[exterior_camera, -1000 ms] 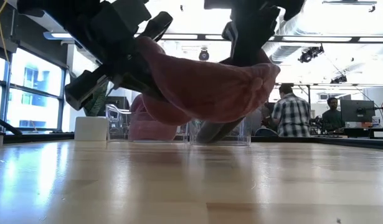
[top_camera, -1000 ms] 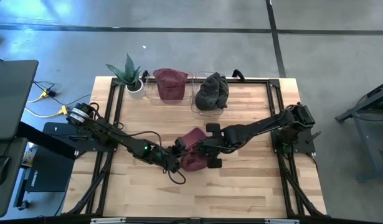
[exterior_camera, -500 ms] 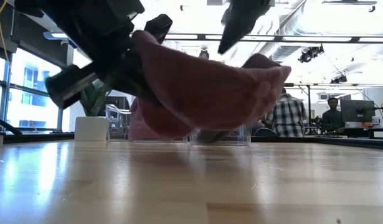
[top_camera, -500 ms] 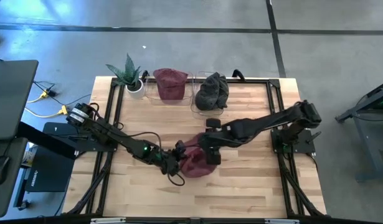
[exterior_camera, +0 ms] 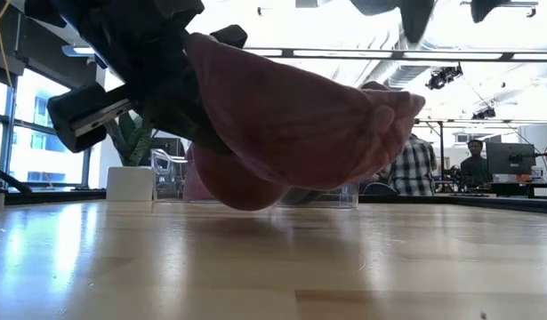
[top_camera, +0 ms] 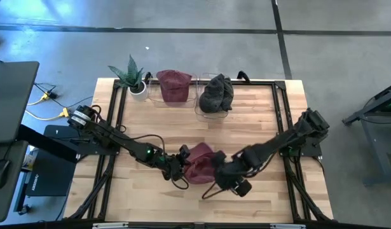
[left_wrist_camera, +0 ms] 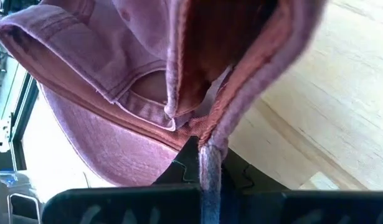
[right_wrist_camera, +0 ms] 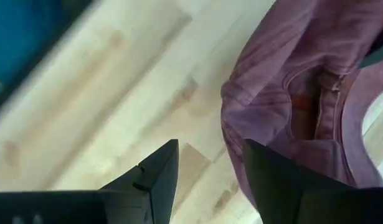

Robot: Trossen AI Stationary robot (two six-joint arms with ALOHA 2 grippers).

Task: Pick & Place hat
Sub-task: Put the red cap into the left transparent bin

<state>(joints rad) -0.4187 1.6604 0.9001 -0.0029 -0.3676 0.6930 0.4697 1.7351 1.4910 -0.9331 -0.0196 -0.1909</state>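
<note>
A maroon hat [top_camera: 199, 162] hangs just above the table's near middle, and in the low view the hat [exterior_camera: 291, 124] fills the middle. My left gripper [top_camera: 176, 166] is shut on its left end, seen close in the left wrist view [left_wrist_camera: 207, 165]. My right gripper [top_camera: 232, 180] stands open to the hat's right and nearer the table's front edge. In the right wrist view its fingers [right_wrist_camera: 207, 180] hold nothing, and the hat [right_wrist_camera: 303, 81] lies beyond them. My left gripper pinches a stitched edge of the hat's rim [left_wrist_camera: 210, 144] between its two fingers. It comes from the table's left, slanting down. The hat juts out past the fingers toward the right, its inside showing to the wrist camera, clear of the table.
At the far edge stand a potted plant [top_camera: 133, 79] and two clear containers, one with another maroon hat [top_camera: 174, 84], one with a grey hat [top_camera: 216, 94]. People [exterior_camera: 414, 160] stand in the room behind. Bare wood lies in front of and behind the arms.
My right gripper has let go of the hat's right side, risen and gone toward the table's near edge and a little right, rolling as it went. My left gripper has turned slightly in place. The hat stays in the left gripper, its free end sagging a little.
</note>
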